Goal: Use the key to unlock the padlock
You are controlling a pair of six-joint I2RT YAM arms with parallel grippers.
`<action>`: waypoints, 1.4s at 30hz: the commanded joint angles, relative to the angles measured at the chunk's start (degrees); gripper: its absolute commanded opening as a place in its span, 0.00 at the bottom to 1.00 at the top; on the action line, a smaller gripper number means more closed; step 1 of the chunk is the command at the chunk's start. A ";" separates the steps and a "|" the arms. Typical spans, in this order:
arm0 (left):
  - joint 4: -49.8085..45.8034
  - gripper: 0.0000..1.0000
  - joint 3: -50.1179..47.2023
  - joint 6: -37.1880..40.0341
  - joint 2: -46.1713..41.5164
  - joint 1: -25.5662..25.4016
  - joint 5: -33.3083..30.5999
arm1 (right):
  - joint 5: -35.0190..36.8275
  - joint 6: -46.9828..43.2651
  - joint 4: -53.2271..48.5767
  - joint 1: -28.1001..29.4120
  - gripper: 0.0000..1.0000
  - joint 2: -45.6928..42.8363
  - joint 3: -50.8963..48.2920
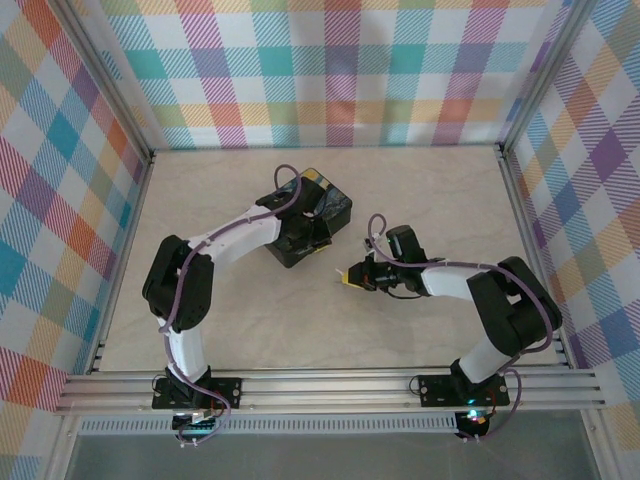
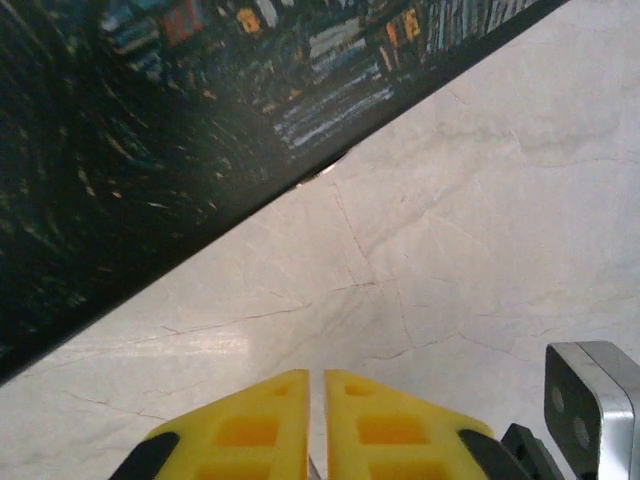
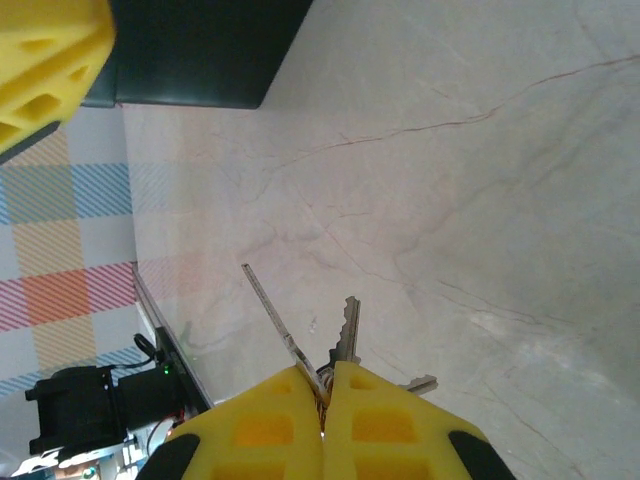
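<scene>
The right gripper (image 3: 322, 388) is pinched tight on the head of the key (image 3: 348, 326), the blade sticking out past the fingertips (image 3: 385, 412) at a slant, over the table (image 3: 480, 200). The left gripper (image 2: 316, 398) is all but closed on nothing, beside the box (image 2: 150, 150). The right wrist view picks out other keys beside the held one; from above, that gripper points left, near the box

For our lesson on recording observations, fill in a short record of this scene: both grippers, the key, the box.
left gripper: shut, low over the table, close to the box's side
right gripper: shut on the key
key: silvery, sticking out past the yellow fingertips
box: dark, painted, standing on the table
</scene>
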 commanded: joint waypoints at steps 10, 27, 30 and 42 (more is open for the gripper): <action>-3.27 0.62 1.55 -8.68 2.21 -6.02 -22.00 | 2.88 -5.65 -10.01 -5.68 0.00 -7.14 0.25; -20.75 0.63 24.38 -24.71 22.97 -14.14 -49.35 | -2.67 -8.78 -8.99 -13.19 0.00 -8.98 -2.98; -21.51 0.63 27.92 -25.02 25.95 -14.56 -50.24 | -3.97 -9.23 -8.80 -15.22 0.00 -8.98 -3.56; -28.41 0.61 36.78 -30.76 34.58 -14.87 -53.98 | -6.67 -10.26 -8.00 -17.35 0.00 -7.01 -2.66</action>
